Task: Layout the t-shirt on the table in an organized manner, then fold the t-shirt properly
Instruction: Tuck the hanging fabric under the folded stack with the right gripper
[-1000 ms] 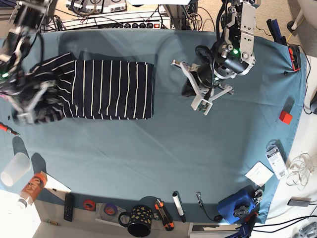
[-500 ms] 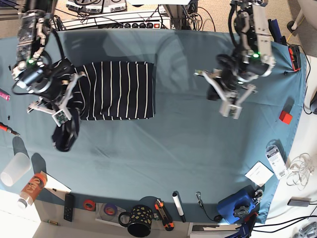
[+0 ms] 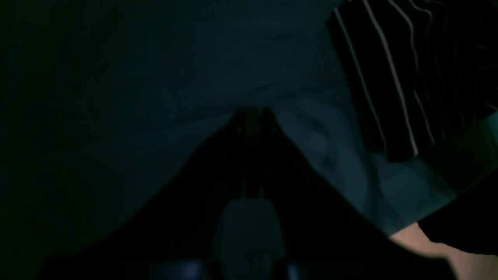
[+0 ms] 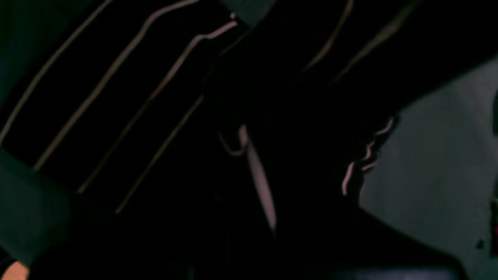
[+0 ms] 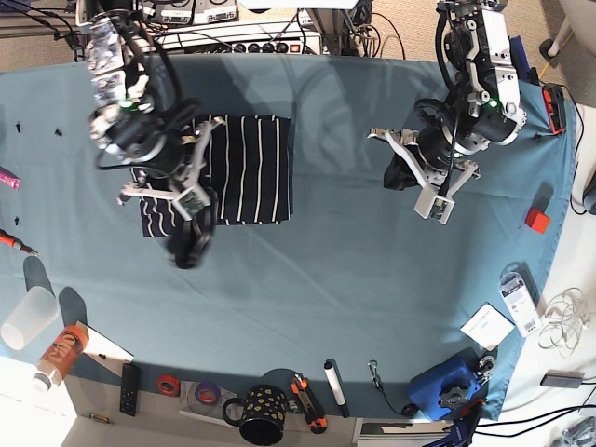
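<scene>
Right arm carries a shirt flap inward; left arm stands off, idle.

Over the last second the right hand (image 5: pixel 186 200) has swung in from the table's (image 5: pixel 307 279) left edge to sit over the t-shirt (image 5: pixel 247 168), pinching a dark bunch of its fabric that dangles below. The shirt lies at the table's upper left, now looking narrower, so a side fold appears under way but not laid flat. The left hand (image 5: pixel 436 200), fingers pressed together and holding nothing, has drifted right, well apart from the shirt.
</scene>
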You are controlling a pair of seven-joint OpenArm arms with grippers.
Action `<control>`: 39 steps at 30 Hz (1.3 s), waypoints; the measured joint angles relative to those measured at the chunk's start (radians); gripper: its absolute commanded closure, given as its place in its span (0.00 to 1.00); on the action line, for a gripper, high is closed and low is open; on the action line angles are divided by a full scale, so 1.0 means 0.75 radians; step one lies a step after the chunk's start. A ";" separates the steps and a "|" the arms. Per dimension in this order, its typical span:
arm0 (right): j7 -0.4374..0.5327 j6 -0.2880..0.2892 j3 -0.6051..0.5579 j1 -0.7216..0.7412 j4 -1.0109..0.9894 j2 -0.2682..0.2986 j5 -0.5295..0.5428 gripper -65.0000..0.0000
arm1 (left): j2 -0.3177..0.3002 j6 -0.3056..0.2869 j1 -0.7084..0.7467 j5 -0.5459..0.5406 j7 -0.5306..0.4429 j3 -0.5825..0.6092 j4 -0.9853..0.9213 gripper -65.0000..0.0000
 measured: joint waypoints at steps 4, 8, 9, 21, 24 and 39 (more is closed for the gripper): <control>0.008 0.001 -0.045 -0.005 0.000 0.000 -0.013 0.80 | 0.000 0.000 0.000 0.000 0.000 0.000 0.000 1.00; 0.042 0.001 -0.047 -0.011 0.000 -0.001 -0.012 0.70 | 0.000 0.000 0.001 0.000 0.000 0.000 0.000 1.00; 0.042 0.001 -0.047 -0.011 0.000 0.000 -0.012 0.70 | 0.000 -0.001 0.000 0.000 0.000 0.000 0.000 1.00; 0.000 -0.018 -0.050 0.084 0.103 -0.001 0.108 0.70 | 0.000 0.000 0.001 0.000 -0.008 0.000 0.000 1.00; -0.076 -0.013 -0.052 0.081 0.102 -0.001 0.185 0.70 | 0.000 0.000 0.001 0.000 -0.008 0.000 0.000 1.00; 0.051 -0.021 -0.037 0.144 0.102 -0.001 0.155 0.70 | 0.000 0.000 0.008 0.000 -0.017 0.000 0.000 1.00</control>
